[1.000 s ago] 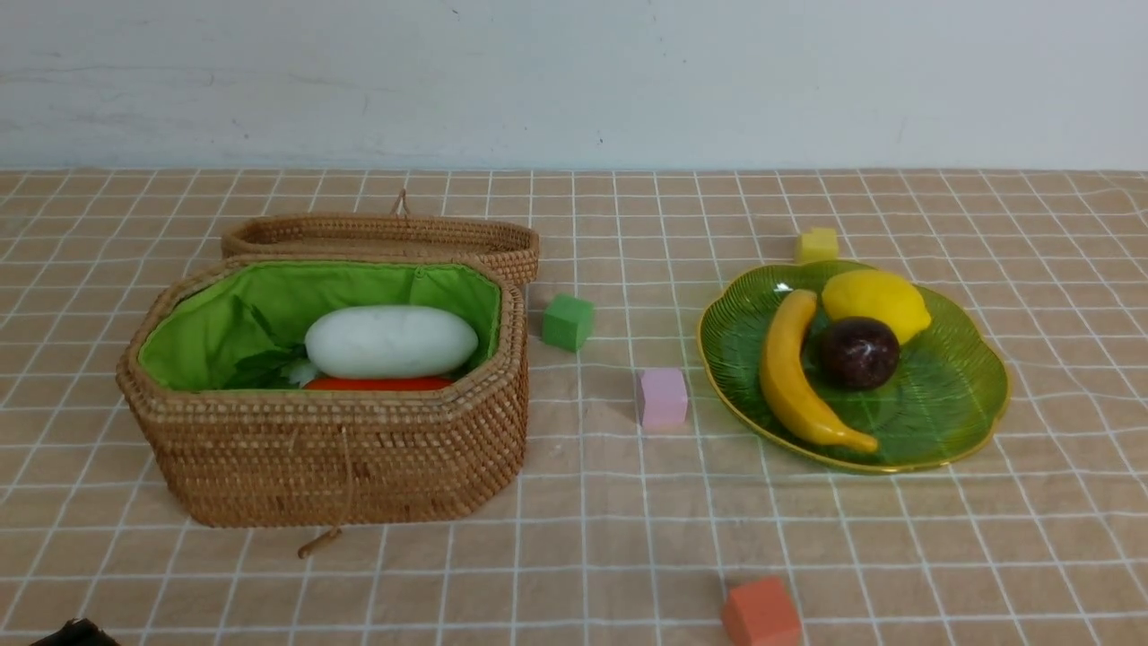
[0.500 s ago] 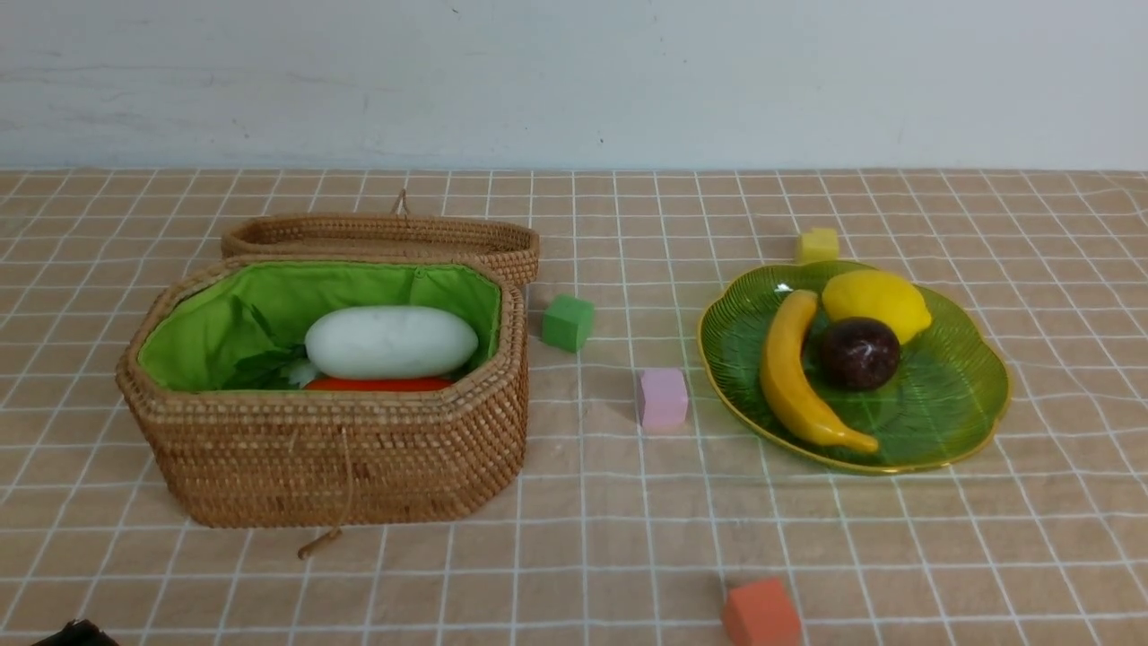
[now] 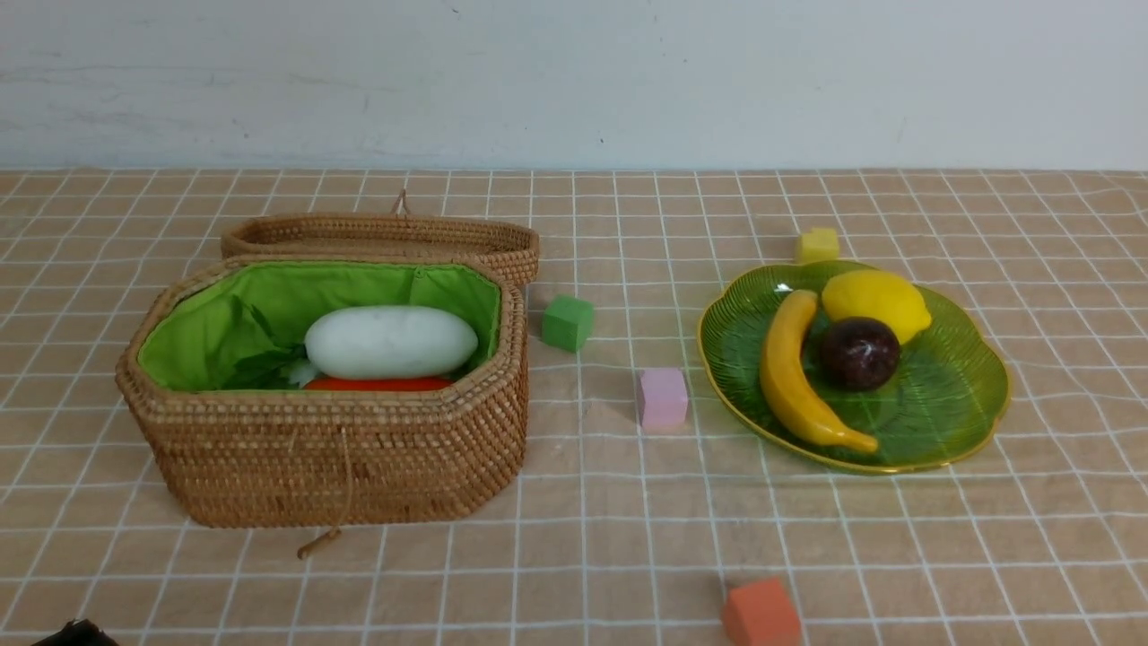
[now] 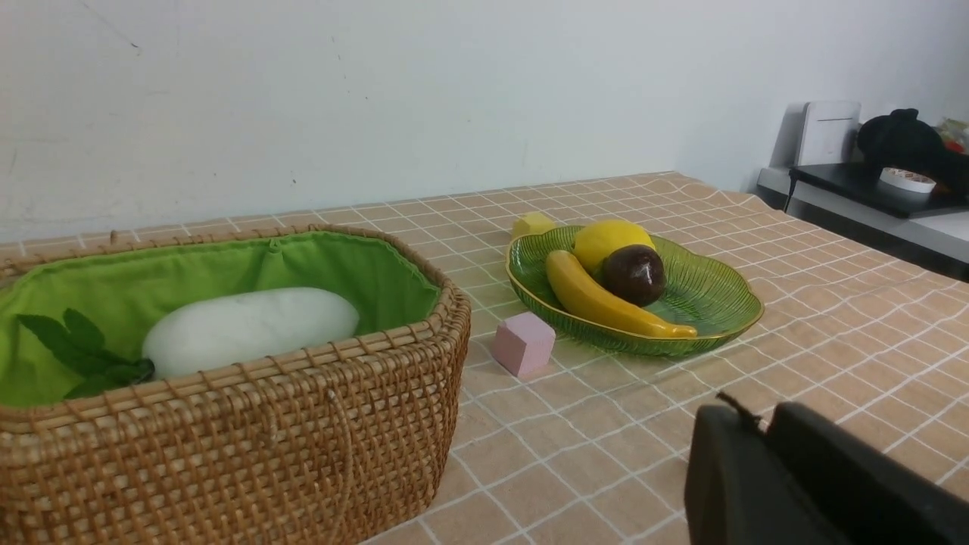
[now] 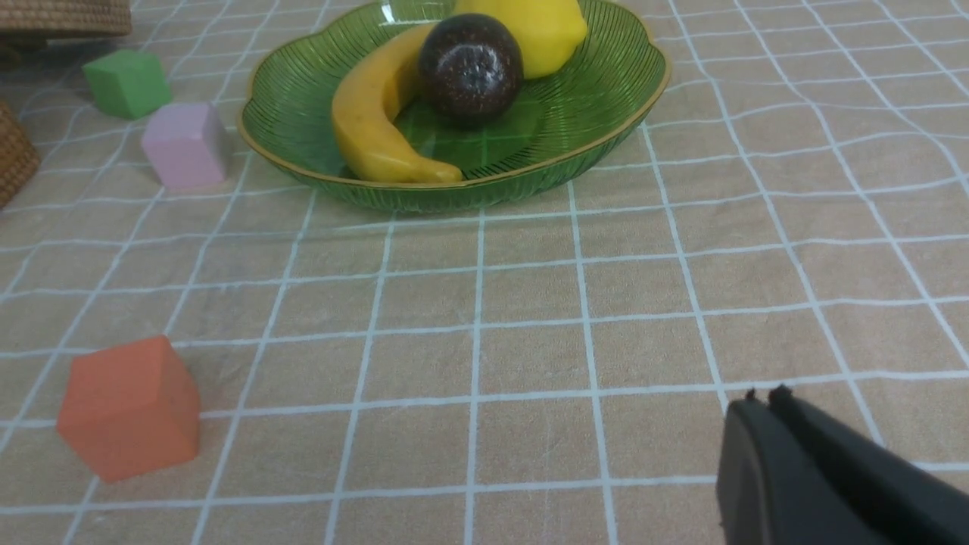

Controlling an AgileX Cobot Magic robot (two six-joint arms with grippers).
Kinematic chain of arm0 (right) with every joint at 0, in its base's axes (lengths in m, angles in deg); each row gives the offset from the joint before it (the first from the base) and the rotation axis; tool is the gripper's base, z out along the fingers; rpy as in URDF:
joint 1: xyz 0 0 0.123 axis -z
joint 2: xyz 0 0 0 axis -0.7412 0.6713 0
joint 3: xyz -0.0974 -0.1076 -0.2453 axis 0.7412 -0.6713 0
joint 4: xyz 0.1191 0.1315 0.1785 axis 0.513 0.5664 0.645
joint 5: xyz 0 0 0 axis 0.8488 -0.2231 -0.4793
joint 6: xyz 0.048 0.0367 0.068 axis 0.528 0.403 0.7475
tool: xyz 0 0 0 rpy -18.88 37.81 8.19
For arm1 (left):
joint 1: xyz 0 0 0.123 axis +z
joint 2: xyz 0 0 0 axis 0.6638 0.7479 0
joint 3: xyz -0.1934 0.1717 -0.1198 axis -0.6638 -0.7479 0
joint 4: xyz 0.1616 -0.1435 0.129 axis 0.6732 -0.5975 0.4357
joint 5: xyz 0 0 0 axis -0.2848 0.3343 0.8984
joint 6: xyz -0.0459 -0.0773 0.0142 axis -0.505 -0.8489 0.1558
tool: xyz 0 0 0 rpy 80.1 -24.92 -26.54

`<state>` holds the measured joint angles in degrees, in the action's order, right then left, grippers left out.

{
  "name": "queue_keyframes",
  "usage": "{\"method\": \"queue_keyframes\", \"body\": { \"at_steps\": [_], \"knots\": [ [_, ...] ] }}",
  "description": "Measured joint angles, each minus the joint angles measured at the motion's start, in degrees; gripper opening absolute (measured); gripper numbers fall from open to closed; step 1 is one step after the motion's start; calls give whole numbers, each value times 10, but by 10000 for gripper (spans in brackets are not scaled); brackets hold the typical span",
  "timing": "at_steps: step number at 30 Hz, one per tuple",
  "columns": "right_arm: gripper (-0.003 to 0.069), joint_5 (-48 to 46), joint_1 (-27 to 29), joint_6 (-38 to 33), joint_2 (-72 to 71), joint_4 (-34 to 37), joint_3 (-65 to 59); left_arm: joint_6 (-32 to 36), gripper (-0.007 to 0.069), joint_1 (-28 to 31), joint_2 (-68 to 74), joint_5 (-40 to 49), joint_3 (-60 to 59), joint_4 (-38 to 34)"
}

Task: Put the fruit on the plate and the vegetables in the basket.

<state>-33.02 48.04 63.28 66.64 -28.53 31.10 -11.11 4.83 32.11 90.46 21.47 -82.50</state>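
The bench (image 3: 897, 556) has a soft tan cloth w/ white grid lines.

Basket (image 3: 341, 467) sits near the left side of the bench. It is woven tan wicker w/ eight sides & a bright green cloth lining. Its wicker lid (image 3: 386, 235) is flipped open & lies behind it. Inside: a fat smooth white radish (image 3: 391, 342) w/ green leaves (image 3: 260, 359), lying on its side. Under it peeks a strip of orange-red pepper (image 3: 378, 384). Eggplant can't be seen.

Plate (image 3: 960, 395) sits near the right side of the bench. It is see-thru green glass, leaf shaped, ribbed, wavy edge w/ a thin gold rim. On it: a long curved yellow banana (image 3: 794, 372), an oval bumpy yellow lemon (image 3: 877, 303) & a round shiny dark-brown mangosteen (image 3: 859, 353). The mangosteen touches the lemon but not the banana.

Small foam cubes lie on the cloth: green cube (image 3: 567, 322) just right of the basket, pink cube (image 3: 664, 397) btw basket & plate, yellow cube (image 3: 817, 244) behind the plate, orange cube (image 3: 760, 614) at the front edge.

Left pincer (image 4: 764, 428) is black, jaws together, holding nothing. Right pincer (image 5: 763, 397) is black too, closed, empty, above bare cloth near the front edge.
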Motion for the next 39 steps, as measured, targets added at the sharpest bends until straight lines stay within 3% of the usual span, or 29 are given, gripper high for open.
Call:
{"method": "queue_keyframes", "body": {
  "at_steps": [5,10,14,20,23,26,29,39],
  "knots": [
    [11,0,0,0,0,0,0,0,71,10,0,-4,-4,-5],
    [15,0,0,0,0,0,0,0,76,130,0,-81,-9,-78],
    [19,0,0,0,0,0,0,-2,79,230,0,-159,-42,-80],
    [27,0,0,0,0,0,0,-2,82,268,0,-222,-106,-84],
    [31,0,0,0,0,0,0,-2,75,270,0,-170,-111,-86],
    [35,0,0,0,0,0,0,-2,1,270,0,-62,-112,-80],
    [35,0,0,0,0,0,0,-2,-13,270,0,46,-114,-69],
    [43,0,0,0,0,0,0,-2,-13,270,0,73,-114,-64]
  ]
}}
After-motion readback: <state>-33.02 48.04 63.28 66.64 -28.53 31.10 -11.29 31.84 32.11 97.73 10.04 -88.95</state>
